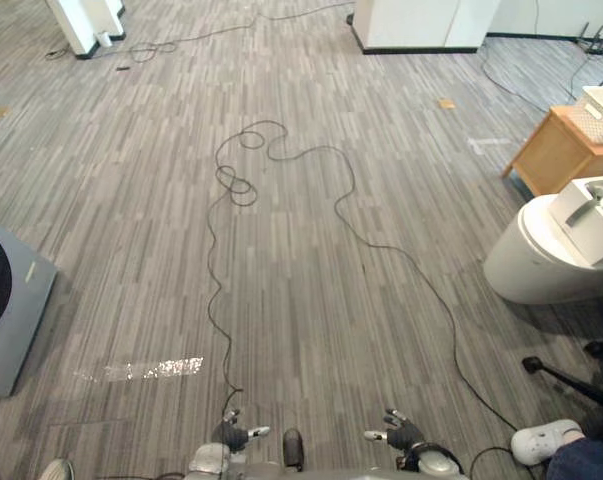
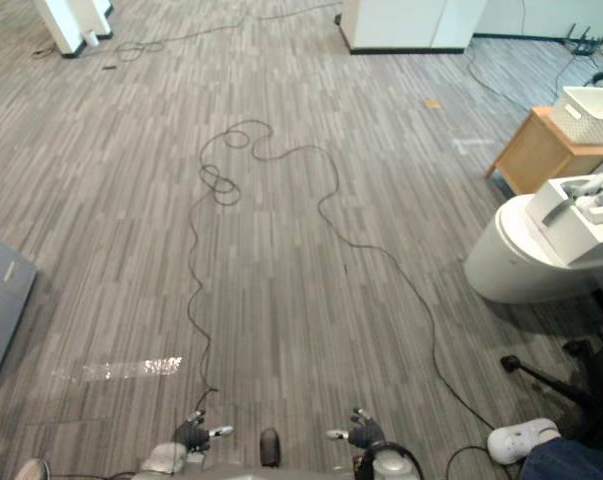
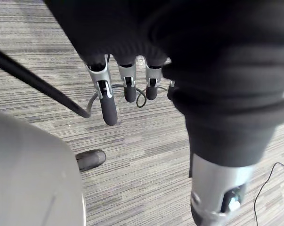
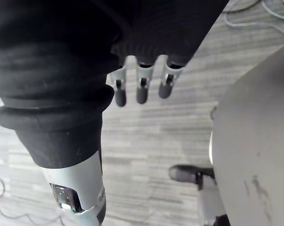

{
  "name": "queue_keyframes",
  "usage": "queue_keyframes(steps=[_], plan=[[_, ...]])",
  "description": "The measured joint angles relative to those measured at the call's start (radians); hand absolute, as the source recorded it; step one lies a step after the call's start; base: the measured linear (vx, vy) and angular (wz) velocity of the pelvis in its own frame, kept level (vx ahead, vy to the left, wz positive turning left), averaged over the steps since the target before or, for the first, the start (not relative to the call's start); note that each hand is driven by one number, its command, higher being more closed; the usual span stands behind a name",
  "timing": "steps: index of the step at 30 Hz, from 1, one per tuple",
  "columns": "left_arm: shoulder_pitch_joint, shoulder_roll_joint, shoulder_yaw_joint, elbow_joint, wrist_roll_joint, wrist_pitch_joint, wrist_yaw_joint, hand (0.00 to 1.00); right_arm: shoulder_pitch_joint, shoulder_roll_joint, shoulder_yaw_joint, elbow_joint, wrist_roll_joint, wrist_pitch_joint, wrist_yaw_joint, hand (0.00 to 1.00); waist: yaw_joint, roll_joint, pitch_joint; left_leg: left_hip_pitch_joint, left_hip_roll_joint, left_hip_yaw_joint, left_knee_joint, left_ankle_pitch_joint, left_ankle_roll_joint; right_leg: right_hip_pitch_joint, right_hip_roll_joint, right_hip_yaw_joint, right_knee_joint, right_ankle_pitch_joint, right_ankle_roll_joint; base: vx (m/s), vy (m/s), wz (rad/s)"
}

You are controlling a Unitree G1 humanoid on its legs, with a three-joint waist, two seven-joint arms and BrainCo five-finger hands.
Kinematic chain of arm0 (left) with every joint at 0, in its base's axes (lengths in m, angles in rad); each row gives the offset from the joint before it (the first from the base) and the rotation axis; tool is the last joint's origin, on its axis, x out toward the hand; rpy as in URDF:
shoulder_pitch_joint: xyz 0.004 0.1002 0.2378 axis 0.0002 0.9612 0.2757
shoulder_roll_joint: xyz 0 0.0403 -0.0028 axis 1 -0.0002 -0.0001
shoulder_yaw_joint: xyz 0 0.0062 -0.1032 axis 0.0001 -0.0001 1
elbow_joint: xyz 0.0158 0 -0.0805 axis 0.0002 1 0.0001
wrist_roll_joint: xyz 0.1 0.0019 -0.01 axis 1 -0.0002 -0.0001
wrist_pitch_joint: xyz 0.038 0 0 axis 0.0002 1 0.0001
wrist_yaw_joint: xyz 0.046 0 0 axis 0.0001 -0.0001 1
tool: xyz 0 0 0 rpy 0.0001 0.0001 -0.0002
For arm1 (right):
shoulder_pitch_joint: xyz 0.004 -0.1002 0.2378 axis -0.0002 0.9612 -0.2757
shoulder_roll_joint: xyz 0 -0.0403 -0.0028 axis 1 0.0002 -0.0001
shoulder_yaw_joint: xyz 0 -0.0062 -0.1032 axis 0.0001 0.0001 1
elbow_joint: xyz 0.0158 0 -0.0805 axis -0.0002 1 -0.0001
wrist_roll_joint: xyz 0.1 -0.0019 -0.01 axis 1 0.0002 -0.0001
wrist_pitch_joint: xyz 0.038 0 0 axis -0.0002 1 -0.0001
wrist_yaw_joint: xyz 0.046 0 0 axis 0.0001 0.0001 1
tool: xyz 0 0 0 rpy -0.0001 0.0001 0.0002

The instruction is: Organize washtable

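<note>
Left hand (image 1: 231, 434), right hand (image 1: 403, 433) — low, uncurled

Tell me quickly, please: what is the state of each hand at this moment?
Left hand: open, fingers straight, holding nothing.
Right hand: open, fingers relaxed, holding nothing.

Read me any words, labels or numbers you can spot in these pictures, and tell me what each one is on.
No text can be read.
The grey panel carries a small pale mark, too small to read.
The white cabinet, the wooden stand and the white box with a tap show no legible print.
</note>
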Motion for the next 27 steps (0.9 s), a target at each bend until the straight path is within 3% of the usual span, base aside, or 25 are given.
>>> queue_keyframes(steps=[11, 14, 15, 27], plan=[[0.007, -0.003, 0.0, 0.003, 0.0, 0.001, -0.002, 0.0, -0.009, -0.002, -0.03, 0.024, 0.002, -0.002, 0.0, 0.0, -0.005, 0.02, 0.004, 0.012, 0.035, -0.003, -0.001, -0.007, -0.014, 0.002, 0.029, -0.019, 0.031, 0.009, -0.014, -0.04, -0.065, -0.01], [0.007, -0.003, 0.001, 0.003, 0.0, 0.001, -0.003, 0.0, -0.008, -0.003, -0.032, 0.023, 0.002, -0.002, 0.0, 0.0, -0.006, 0.02, 0.004, 0.014, 0.035, -0.001, -0.001, -0.01, -0.009, 0.003, 0.029, -0.019, 0.031, 0.008, -0.015, -0.07, -0.023, -0.02], [0.009, -0.003, 0.003, 0.005, 0.0, 0.001, -0.02, 0.0, -0.01, -0.001, -0.035, 0.025, 0.004, -0.001, 0.002, 0.0, -0.006, 0.021, 0.006, 0.027, 0.029, -0.001, -0.001, -0.024, -0.028, 0.023, 0.025, -0.022, 0.007, -0.017, -0.02, 0.0, -0.032, 0.01], [0.005, 0.0, 0.004, 0.003, -0.001, -0.001, -0.02, 0.0, -0.018, -0.004, -0.035, 0.036, 0.014, 0.001, 0.017, 0.0, -0.001, 0.013, 0.01, 0.017, 0.03, 0.019, 0.001, -0.02, -0.023, 0.009, 0.025, -0.006, 0.008, -0.016, -0.019, 0.0, -0.008, -0.02]])
